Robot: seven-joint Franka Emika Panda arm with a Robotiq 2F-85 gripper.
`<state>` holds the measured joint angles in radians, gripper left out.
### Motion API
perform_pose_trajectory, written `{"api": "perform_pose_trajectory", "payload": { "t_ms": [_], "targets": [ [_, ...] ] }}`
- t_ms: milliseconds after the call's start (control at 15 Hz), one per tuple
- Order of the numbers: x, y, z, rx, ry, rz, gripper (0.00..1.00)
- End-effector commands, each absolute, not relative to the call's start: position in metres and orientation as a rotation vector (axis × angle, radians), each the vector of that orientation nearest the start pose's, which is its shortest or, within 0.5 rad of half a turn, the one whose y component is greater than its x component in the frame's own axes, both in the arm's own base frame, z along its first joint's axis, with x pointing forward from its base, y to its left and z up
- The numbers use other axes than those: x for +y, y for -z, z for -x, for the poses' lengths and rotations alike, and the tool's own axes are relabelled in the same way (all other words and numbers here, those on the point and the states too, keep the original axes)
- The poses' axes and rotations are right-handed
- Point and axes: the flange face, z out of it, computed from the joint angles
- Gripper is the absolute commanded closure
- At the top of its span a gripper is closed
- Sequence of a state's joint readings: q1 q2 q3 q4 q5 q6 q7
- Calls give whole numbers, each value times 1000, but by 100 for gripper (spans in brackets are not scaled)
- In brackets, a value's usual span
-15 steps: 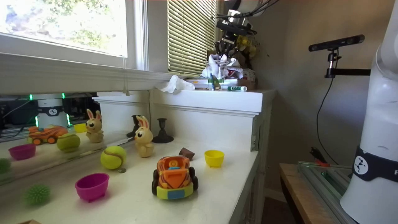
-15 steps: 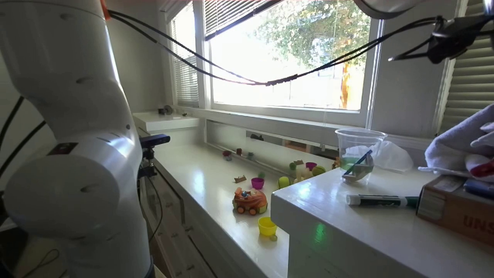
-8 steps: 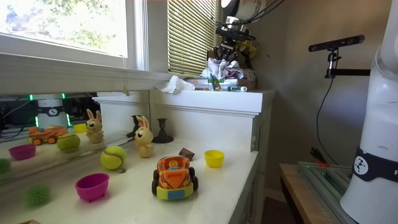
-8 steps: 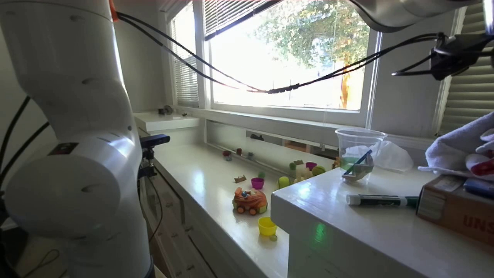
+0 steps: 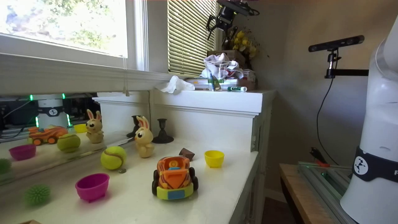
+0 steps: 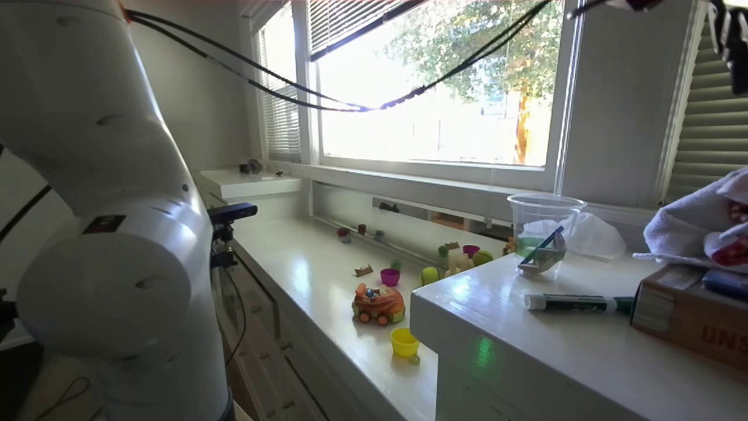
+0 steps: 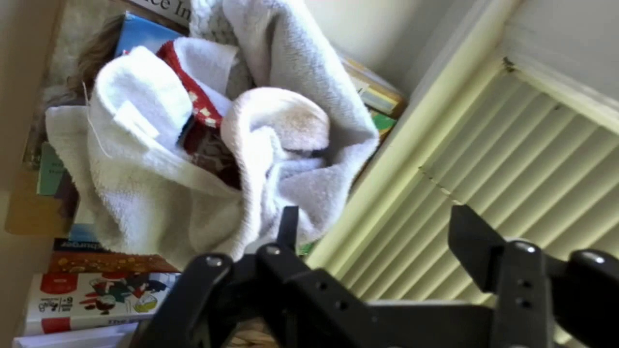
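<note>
Hovering abv towel (image 7: 251, 159), jaws spread, gap btwn, bk edges (image 7: 99, 297) jutting out

Wrist view: near, downward over cloth (image 7: 256, 162); both exterior views share countertop (image 5: 130, 199).

An orange toy car (image 5: 175, 179) stands between a magenta cup (image 5: 92, 188) and a yellow cup (image 5: 214, 159).

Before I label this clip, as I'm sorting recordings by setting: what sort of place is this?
Probably a room in a home: a toy rabbit, an orange toy car and slatted window blinds all suggest it.
</note>
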<state>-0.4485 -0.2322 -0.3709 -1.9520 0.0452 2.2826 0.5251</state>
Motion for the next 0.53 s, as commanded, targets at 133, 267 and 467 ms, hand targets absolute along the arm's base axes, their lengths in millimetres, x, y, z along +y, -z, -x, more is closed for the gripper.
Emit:
{"api": "perform_pose_trajectory", "payload": {
  "t_ms": [133, 267, 467],
  "targets": [
    [-334, -704, -346, 1572, 910, 2493, 0],
    [-306, -708, -362, 1427, 952, 2567, 0],
    [-260, -707, -395, 1199, 993, 2692, 0]
  ]
}}
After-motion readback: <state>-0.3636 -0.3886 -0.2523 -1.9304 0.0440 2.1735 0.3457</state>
